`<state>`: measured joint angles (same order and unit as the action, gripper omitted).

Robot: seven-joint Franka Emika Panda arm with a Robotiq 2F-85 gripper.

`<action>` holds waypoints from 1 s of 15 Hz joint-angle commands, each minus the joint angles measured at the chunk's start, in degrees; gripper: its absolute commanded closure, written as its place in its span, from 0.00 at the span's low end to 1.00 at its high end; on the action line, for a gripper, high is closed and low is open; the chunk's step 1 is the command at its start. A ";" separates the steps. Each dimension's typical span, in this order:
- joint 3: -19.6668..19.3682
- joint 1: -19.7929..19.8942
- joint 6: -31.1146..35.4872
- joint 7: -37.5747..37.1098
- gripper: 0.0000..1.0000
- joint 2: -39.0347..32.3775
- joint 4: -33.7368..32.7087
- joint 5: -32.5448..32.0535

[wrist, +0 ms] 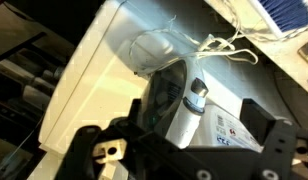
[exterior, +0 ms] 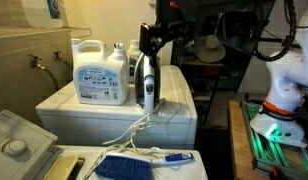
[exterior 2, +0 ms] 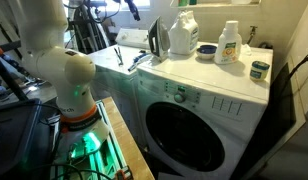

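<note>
On top of the washing machine (exterior 2: pixel 209 95), a clothes iron (exterior: pixel 145 80) stands upright on its heel, just beside a large detergent jug (exterior: pixel 101 72); its white cord (exterior: pixel 134 128) trails over the front edge. Above and to one side of the iron hangs the tool (exterior: pixel 154 38), fingers spread apart and holding nothing. In the wrist view the iron (wrist: pixel 174 95) lies between the two dark fingers (wrist: pixel 99 150), roughly centred, with the cord (wrist: pixel 219 45) looping away behind it. A sound grasp probably calls for moving over the iron, then a straight descent, keeping the handle midway between the fingers, and closing only once both pads flank it evenly. Likely hazards: nudging the tall, narrow iron so that it topples, brushing the jug, or snagging the cord. A smaller bottle (exterior 2: pixel 229 42), a bowl (exterior 2: pixel 206 50) and a jar (exterior 2: pixel 259 69) stand well apart.
</note>
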<state>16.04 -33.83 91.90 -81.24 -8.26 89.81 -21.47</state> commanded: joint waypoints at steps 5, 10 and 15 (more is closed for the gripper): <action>3.11 6.73 -1.94 23.23 0.00 8.82 4.49 15.26; 4.06 8.46 -10.46 27.43 0.00 12.95 6.59 15.17; 5.03 10.07 -17.67 26.37 0.00 15.93 8.38 14.58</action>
<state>19.95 -25.84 76.45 -55.11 4.27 94.68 -7.29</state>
